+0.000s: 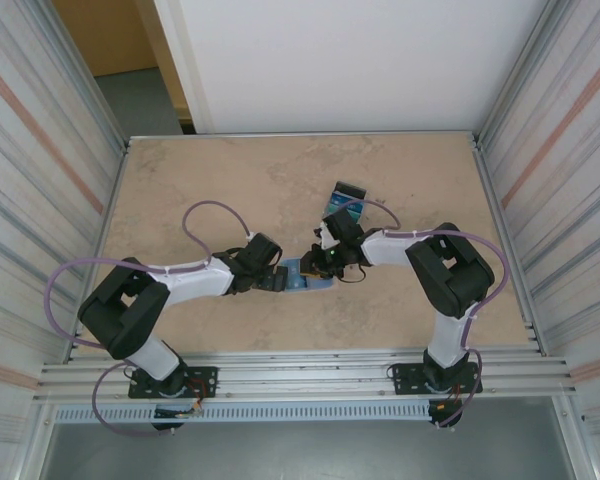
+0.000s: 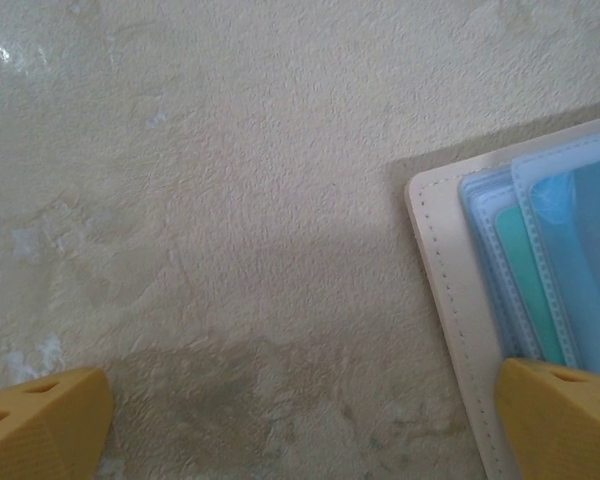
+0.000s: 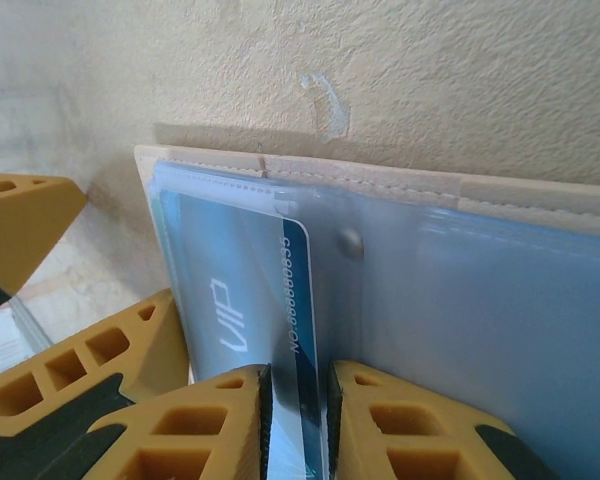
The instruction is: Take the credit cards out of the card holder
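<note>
The card holder (image 1: 302,277) lies spread open on the table between the two arms, with a beige stitched edge (image 2: 448,300) and light blue clear sleeves (image 3: 480,320). A teal card (image 2: 528,285) sits in a sleeve. A blue credit card (image 3: 242,300) printed "VIP" pokes out of a sleeve, and my right gripper (image 3: 298,425) is part open around its near edge. My left gripper (image 2: 300,435) stands wide open over the table, its right fingertip (image 2: 565,420) over the holder's corner. From above, the left gripper (image 1: 276,281) and right gripper (image 1: 325,264) meet at the holder.
A small dark-edged box (image 1: 347,197) with blue-green contents lies behind the right gripper. The tan table (image 1: 230,180) has metal walls on the left and right and a rail along the near edge. Two other orange fingers (image 3: 80,360) show left of the holder.
</note>
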`<action>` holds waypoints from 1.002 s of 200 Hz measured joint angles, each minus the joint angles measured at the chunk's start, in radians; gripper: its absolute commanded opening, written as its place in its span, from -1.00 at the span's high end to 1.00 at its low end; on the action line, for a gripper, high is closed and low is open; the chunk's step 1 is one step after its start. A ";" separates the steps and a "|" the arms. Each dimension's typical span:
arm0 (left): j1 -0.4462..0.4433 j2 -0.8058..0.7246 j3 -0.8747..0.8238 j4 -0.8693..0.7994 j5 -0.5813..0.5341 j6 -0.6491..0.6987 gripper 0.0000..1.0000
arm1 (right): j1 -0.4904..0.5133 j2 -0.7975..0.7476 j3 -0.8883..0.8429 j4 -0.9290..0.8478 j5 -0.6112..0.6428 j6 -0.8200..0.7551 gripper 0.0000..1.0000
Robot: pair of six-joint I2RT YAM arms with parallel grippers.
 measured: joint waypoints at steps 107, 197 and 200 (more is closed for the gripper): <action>0.000 0.000 0.008 -0.023 -0.008 0.000 -0.97 | -0.025 0.000 -0.043 0.096 -0.073 0.033 0.67; -0.006 0.007 0.020 -0.037 -0.021 0.000 -0.97 | -0.045 -0.015 -0.080 0.168 -0.119 0.064 0.71; -0.006 0.007 0.021 -0.038 -0.021 0.000 -0.97 | -0.045 -0.016 -0.080 0.169 -0.120 0.066 0.71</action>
